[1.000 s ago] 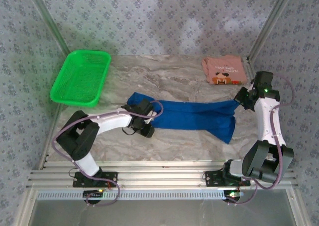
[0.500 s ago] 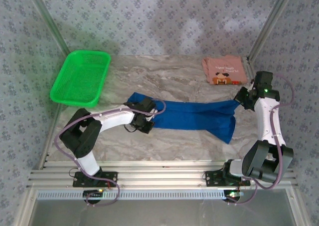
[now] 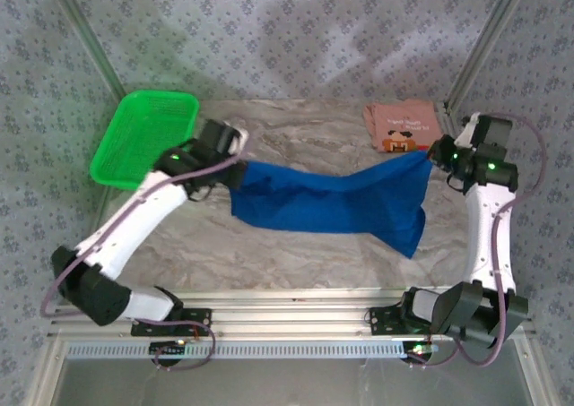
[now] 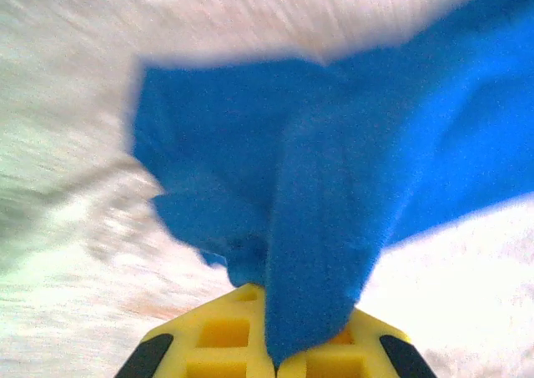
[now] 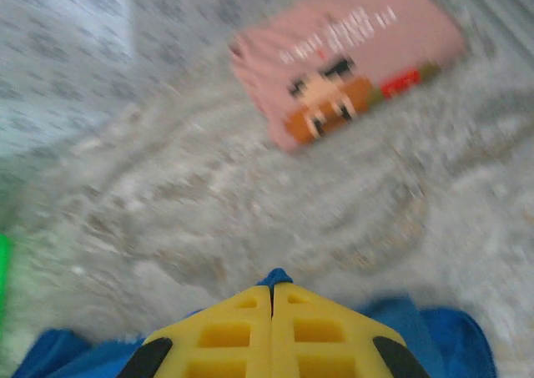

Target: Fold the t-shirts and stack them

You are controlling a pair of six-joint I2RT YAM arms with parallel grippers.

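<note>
Both pairs of jaws are clamped on the blue t-shirt (image 3: 332,202). The left gripper (image 3: 235,158) pinches one end near the green basket (image 3: 115,146). The right gripper (image 3: 436,153) pinches the other end, just beside the folded pink t-shirt (image 3: 405,126) at the far right of the table (image 3: 296,137). The blue cloth sags between them.

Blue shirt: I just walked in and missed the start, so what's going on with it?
Two robot arms have the blue t-shirt stretched out between them across the table. The left hand is shut on its end near the green basket, the right hand on the end near the pink t-shirt, which already lies folded at the far right. The blue one is not yet folded.
</note>
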